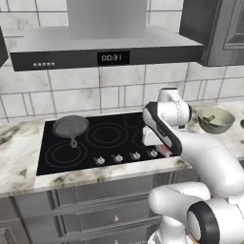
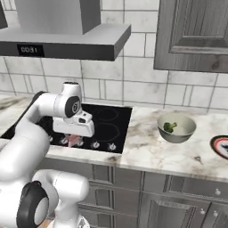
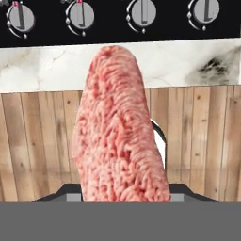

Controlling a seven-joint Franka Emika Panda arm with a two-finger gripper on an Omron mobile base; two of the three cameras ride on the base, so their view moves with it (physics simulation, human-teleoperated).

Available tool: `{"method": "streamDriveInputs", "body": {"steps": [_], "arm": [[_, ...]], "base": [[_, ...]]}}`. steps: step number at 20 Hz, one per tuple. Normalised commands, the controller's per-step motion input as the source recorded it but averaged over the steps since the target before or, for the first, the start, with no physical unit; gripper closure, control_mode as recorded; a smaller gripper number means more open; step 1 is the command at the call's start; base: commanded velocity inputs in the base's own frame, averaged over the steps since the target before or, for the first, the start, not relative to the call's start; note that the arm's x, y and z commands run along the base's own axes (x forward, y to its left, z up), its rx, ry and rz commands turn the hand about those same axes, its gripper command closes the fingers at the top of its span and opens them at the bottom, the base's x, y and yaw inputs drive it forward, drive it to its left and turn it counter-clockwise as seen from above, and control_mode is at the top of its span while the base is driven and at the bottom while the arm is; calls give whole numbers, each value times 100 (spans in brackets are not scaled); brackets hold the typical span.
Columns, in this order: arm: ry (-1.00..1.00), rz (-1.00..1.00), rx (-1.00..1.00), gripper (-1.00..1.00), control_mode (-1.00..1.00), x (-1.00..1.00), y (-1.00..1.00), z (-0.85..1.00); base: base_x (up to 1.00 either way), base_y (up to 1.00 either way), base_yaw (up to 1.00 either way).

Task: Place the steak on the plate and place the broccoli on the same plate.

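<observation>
Over the stove's front edge, the bent arm's gripper pinches the steak.

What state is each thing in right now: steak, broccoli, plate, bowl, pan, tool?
steak: gripped in the tool, lifted above the counter's front edge by the stove knobs.
tool: shut on the steak.
broccoli: lying in the bowl, untouched.
bowl: upright on the counter right of the cooktop.
plate: on the counter at the far right, partly cut off, nothing seen on it.
pan: resting on the cooktop's rear left burner.
</observation>
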Motion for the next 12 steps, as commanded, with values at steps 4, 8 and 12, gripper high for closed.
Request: {"method": "streamDriveInputs", "body": {"steps": [4, 8, 12], "arm": [[0, 0, 0, 100, 100, 0, 0, 0], [0, 0, 0, 100, 100, 0, 0, 0], [0, 0, 0, 100, 100, 0, 0, 0]], "base": [[-2, -72, -4], [0, -84, -1], [0, -93, 0]]}}
